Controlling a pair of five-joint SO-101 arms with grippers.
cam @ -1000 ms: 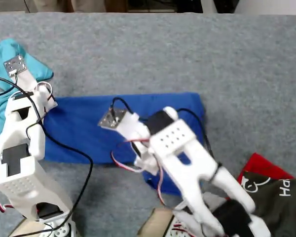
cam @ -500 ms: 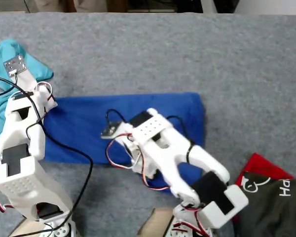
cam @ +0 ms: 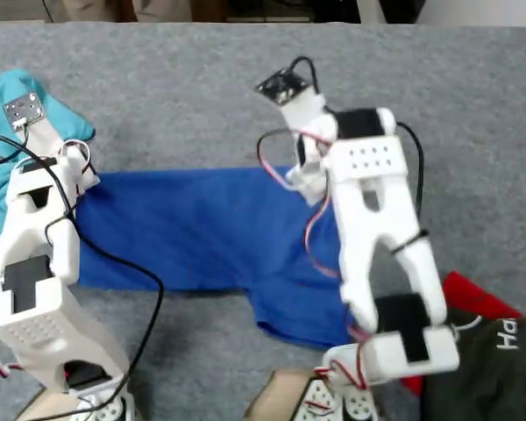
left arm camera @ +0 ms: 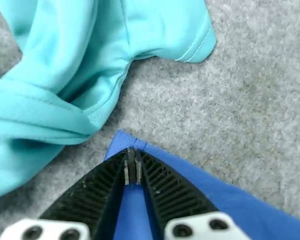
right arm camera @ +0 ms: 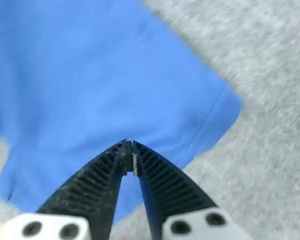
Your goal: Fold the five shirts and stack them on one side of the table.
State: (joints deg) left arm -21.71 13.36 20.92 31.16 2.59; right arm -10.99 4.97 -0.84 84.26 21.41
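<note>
A grey, felt-like counter point(cam: 438, 96) carries everything. The blue shirt point(cam: 193, 232) lies spread flat across its middle as a long band running side to side, with one flap pointing toward the arms' bases on the right half. The right arm point(cam: 377, 237) stands over the right part of that shirt, extended away from its base so that its wrist hangs above the shirt's far edge. The left arm point(cam: 35, 254) lies along the left side of the counter, its wrist at the blue shirt's far left corner. A teal shirt point(cam: 4, 88) sits crumpled at the far left edge, partly under the left arm. In the left wrist view its folds and a hemmed sleeve lie near the blue corner, with a strip of bare counter between the two. At the near right corner a dark shirt point(cam: 491, 368) with white print lies bunched on top of a red shirt point(cam: 465, 294), whose edge peeks out toward the blue one. Whether red and blue touch is hidden by the right arm. A black cable point(cam: 131, 263) loops from the left arm over the blue shirt's left end. The left pincer point(left arm camera: 131, 167) is closed, its jaws pinching the blue shirt's corner, with blue cloth showing between them behind the tips. The right pincer point(right arm camera: 130, 157) is closed too, jaws pressed tip to tip above the blue shirt near one of its corners, and I can't tell whether any cloth is caught between them
</note>
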